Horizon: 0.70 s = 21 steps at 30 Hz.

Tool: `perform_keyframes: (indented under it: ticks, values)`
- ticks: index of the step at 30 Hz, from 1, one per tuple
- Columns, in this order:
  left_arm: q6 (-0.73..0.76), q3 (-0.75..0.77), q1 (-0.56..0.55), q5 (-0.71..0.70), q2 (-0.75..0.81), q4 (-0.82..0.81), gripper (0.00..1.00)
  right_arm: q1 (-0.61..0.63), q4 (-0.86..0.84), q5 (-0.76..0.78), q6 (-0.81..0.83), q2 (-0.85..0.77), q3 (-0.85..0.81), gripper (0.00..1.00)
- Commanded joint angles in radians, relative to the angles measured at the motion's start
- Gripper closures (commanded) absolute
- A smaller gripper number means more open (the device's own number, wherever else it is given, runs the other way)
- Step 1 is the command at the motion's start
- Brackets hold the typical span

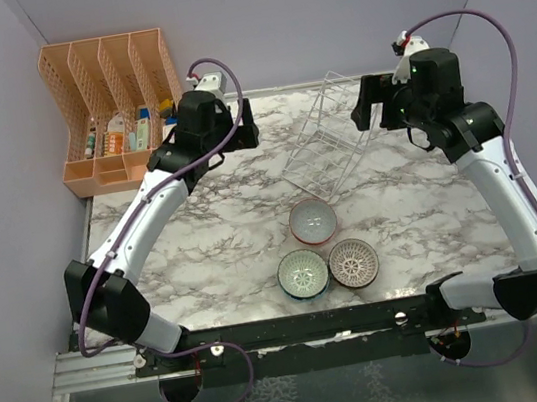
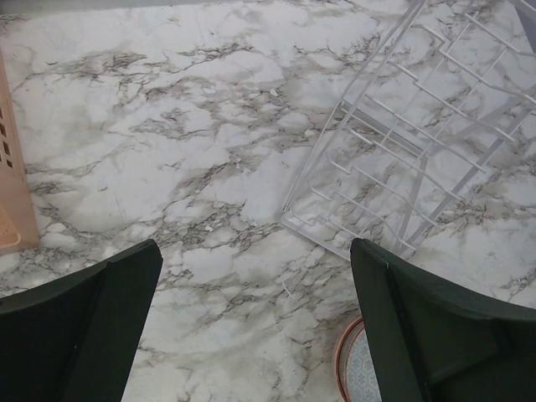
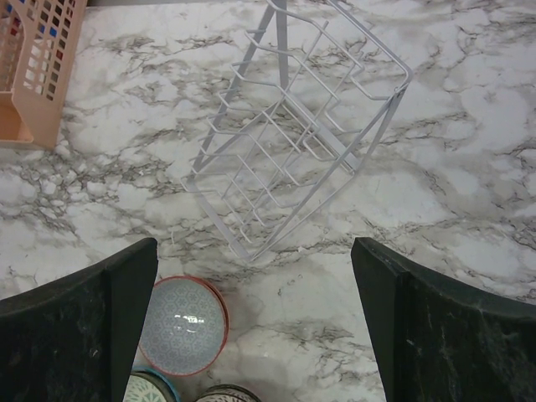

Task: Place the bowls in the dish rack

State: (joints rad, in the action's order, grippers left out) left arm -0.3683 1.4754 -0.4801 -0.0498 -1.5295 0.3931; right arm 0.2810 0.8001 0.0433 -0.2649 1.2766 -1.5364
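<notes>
Bowls: the red bowl point(image 1: 313, 221), the teal bowl point(image 1: 302, 275) and the brown bowl point(image 1: 353, 263) stand upright on the marble surface point(image 1: 222, 228). They form a tight cluster well short of both sets of fingers, on the side toward the arm bases. The teal and brown ones sit side by side, with the red one just beyond them, nearest the fingers. Whether any of them touch, I cannot tell.

The rack point(image 1: 325, 137) stands on the surface between the left fingers point(image 1: 248, 123) and the right fingers point(image 1: 366, 103). Its near corner is close to the red bowl but apart from it. Both pairs of fingers are spread wide with nothing between them, and they hang above the surface.

In the left wrist view the rack point(image 2: 402, 159) lies ahead and off to the right of the fingers. A sliver of the red bowl point(image 2: 350, 368) shows just beside the finger on the picture's right.

In the right wrist view the rack point(image 3: 293, 126) lies straight ahead, centred between the fingers. The red bowl point(image 3: 182, 325) sits just beside the finger on the picture's left, with the rims of the teal bowl point(image 3: 146, 389) and brown bowl point(image 3: 226, 394) at the bottom edge.

An orange organizer point(image 1: 112, 103) stands beyond and to the left of the left fingers, well apart from the rack.
</notes>
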Motion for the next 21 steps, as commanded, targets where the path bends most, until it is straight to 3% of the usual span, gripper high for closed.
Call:
perform_keyframes:
  ticks: [1,6,11,17,21]
  values:
    - [-0.016,-0.066,-0.003,0.013,0.084,-0.134,0.01,0.0,-0.021,0.053,-0.01,0.01,-0.019,0.01]
    - [0.022,-0.11,-0.044,0.162,0.091,-0.105,0.01,-0.01,0.009,0.118,-0.048,0.016,0.019,0.0]
    - [0.042,-0.176,-0.235,0.111,0.076,-0.031,0.02,-0.082,0.002,0.055,-0.097,0.008,0.107,0.0]
    - [0.03,-0.177,-0.357,0.086,0.023,0.044,0.25,-0.162,-0.002,0.009,-0.121,-0.013,0.219,0.0]
    - [0.029,-0.14,-0.422,0.094,-0.047,0.08,0.3,-0.192,-0.011,0.037,-0.125,-0.045,0.295,0.0]
